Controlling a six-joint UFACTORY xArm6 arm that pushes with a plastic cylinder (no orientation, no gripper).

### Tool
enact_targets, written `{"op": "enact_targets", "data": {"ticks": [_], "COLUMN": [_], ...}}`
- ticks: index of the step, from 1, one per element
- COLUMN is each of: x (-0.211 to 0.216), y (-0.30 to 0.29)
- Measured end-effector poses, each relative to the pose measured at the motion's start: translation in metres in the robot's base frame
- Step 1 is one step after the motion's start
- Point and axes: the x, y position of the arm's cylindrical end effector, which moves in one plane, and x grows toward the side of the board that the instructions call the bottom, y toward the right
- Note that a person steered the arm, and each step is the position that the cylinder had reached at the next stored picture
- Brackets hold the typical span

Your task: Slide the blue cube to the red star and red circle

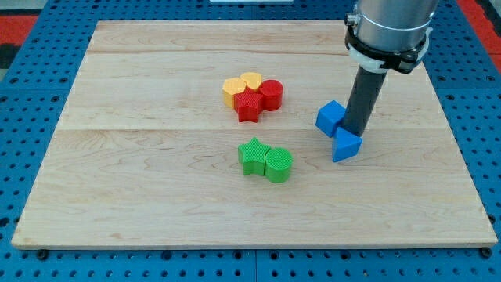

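Note:
The blue cube (329, 117) lies right of the board's middle. My tip (357, 133) stands just right of the cube, touching or nearly touching it, with a blue triangular block (346, 146) directly below the tip. The red star (249, 105) and the red circle (271, 95) sit together left of the cube, near the board's upper middle, a gap of bare wood between them and the cube.
A yellow hexagon (233, 90) and a yellow heart (251, 80) press against the red blocks at their upper left. A green star (253, 156) and a green rounded block (278, 164) lie together below them. The wooden board (156, 196) sits on a blue pegboard.

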Motion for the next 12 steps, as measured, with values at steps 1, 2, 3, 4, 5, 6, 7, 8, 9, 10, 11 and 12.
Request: {"op": "enact_targets", "data": {"ticks": [1, 2, 3, 4, 5, 6, 7, 8, 9, 10, 11, 12], "x": [0.000, -0.002, -0.010, -0.010, -0.010, -0.014, -0.019, -0.019, -0.026, -0.046, -0.047, -0.047], "y": [0.009, 0.068, 0.070, 0.055, 0.026, -0.003, -0.029, -0.024, -0.002, -0.004, -0.017, -0.027]}}
